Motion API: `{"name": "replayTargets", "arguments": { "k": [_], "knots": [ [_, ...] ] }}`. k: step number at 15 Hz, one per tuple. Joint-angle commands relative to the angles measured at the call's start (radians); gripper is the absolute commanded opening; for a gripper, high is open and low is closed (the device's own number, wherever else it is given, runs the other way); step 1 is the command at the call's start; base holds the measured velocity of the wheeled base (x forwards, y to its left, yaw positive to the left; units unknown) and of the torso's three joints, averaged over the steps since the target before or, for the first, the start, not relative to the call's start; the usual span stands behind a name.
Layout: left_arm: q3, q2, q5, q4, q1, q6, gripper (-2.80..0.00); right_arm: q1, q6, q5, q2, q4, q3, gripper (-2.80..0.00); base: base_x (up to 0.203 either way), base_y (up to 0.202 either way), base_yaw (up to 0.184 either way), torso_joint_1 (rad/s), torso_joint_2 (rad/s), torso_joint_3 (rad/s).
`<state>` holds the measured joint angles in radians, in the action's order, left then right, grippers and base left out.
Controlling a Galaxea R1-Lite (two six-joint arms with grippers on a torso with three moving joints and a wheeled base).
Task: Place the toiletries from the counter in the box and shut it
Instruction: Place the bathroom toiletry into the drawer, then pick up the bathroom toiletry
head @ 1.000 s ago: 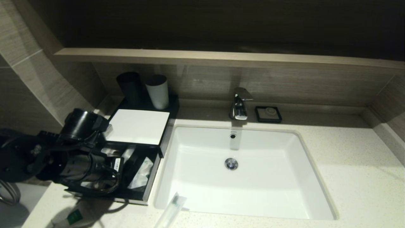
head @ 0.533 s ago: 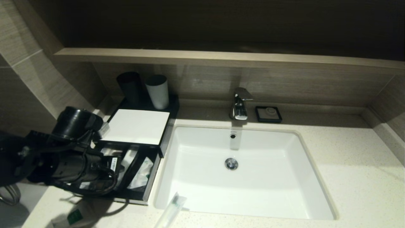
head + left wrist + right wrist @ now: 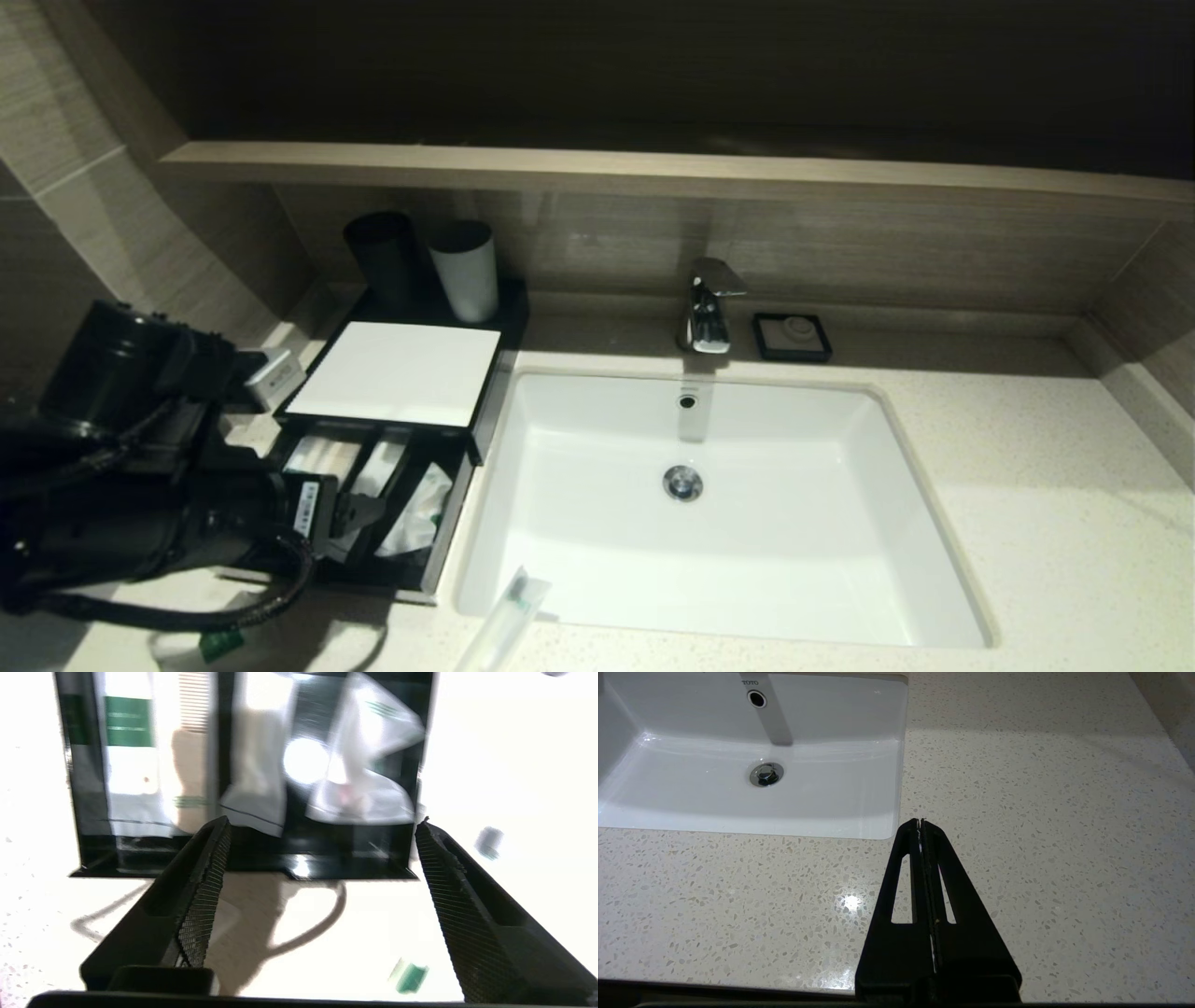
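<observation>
The black box (image 3: 400, 373) with a white top stands left of the basin, its front drawer (image 3: 425, 569) pulled out. White and clear packets (image 3: 418, 509) lie in the drawer's compartments. My left gripper (image 3: 359, 513) is open and empty, just in front of the drawer; in the left wrist view (image 3: 322, 823) the drawer (image 3: 299, 868) lies beyond its fingertips. A white packet with a green label (image 3: 219, 644) lies on the counter (image 3: 1027, 523) under my left arm. A long clear sachet (image 3: 504, 616) lies at the basin's front left edge. My right gripper (image 3: 920, 822) is shut and empty above the counter.
The white basin (image 3: 738, 569) fills the middle, with a tap (image 3: 708, 308) and a small black soap dish (image 3: 792, 336) behind it. A black cup (image 3: 381, 257) and a white cup (image 3: 464, 271) stand behind the box. A wall rises at the left.
My left arm has risen and shifted a little, uncovering more of the drawer's packets. The sachet and the green-label packet have not moved.
</observation>
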<state>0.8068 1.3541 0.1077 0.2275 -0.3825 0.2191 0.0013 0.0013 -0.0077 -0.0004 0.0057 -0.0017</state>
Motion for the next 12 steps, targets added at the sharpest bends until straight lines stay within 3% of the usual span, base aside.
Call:
{"name": "replayTargets", "arguments": {
  "k": [1,2,3,7,9,12],
  "knots": [
    [0.008,-0.109,-0.002,0.038,-0.075,0.003,0.0,0.0,0.0,0.0,0.0,0.0,0.0,-2.8,0.0,0.0,0.0,0.0,0.0,0.0],
    [0.02,-0.129,-0.004,0.078,-0.093,0.004,0.0,0.0,0.0,0.0,0.0,0.0,0.0,-2.8,0.0,0.0,0.0,0.0,0.0,0.0],
    [0.024,-0.143,-0.012,0.11,-0.103,0.003,-2.8,0.0,0.0,0.0,0.0,0.0,0.0,-2.8,0.0,0.0,0.0,0.0,0.0,0.0],
    [0.01,-0.176,-0.119,0.249,-0.14,-0.005,-2.8,0.0,0.0,0.0,0.0,0.0,0.0,-2.8,0.0,0.0,0.0,0.0,0.0,0.0],
    [-0.021,-0.196,-0.182,0.299,-0.145,-0.052,-2.8,0.0,0.0,0.0,0.0,0.0,0.0,-2.8,0.0,0.0,0.0,0.0,0.0,0.0],
    [-0.102,-0.248,-0.2,0.306,-0.145,-0.115,-2.8,0.0,0.0,0.0,0.0,0.0,0.0,-2.8,0.0,0.0,0.0,0.0,0.0,0.0]
  ]
}}
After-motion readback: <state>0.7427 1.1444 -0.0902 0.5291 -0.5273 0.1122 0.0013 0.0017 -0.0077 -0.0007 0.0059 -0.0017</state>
